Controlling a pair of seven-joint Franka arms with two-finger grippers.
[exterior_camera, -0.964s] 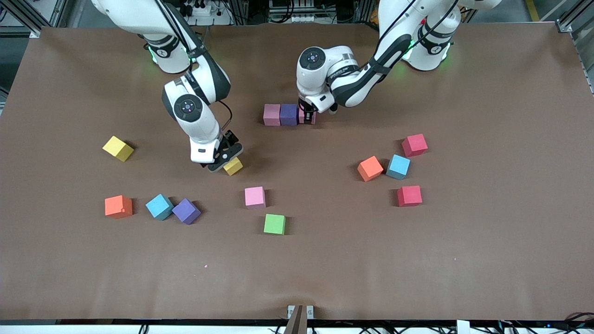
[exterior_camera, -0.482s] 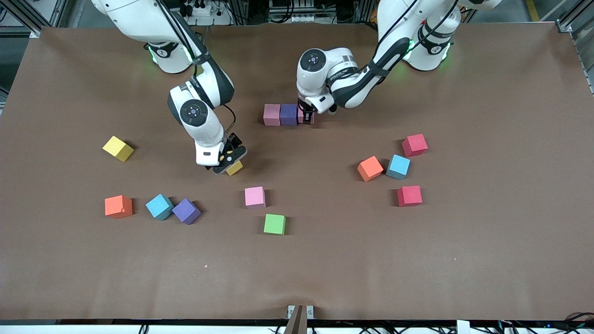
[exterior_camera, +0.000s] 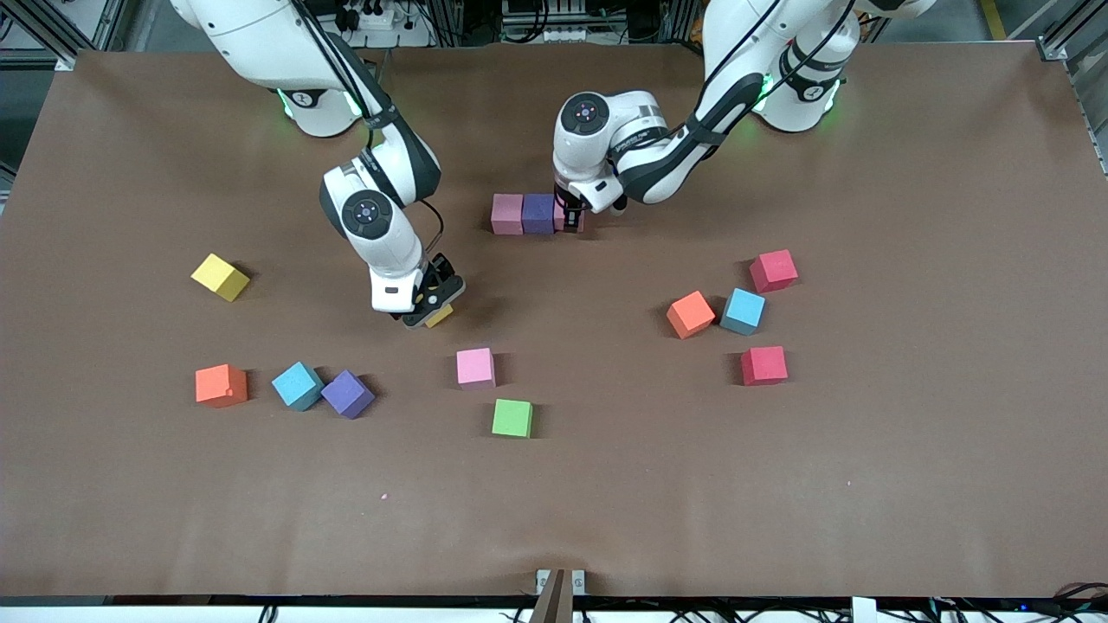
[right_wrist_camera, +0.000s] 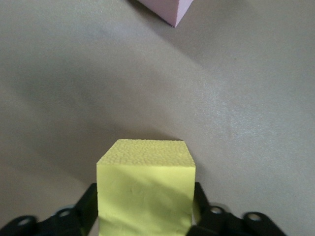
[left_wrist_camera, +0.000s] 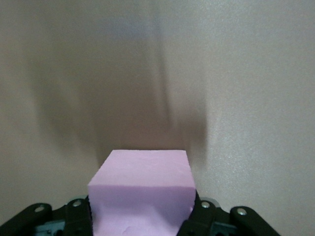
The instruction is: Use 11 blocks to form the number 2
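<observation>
Between the right gripper's fingers sits a yellow block; the left gripper pinches a pink block, half-hidden in the front view

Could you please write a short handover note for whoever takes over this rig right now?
Left gripper: shut on a pink cube, setting it beside the purple cube and first pink cube as a row.
Right gripper: closing on a yellow cube, over the table near the loose pink cube.
Done: the row of three is nearly complete.
Left: release the pink cube, place the yellow one, then seven more from the loose cubes. Leave out the green cube.
</observation>
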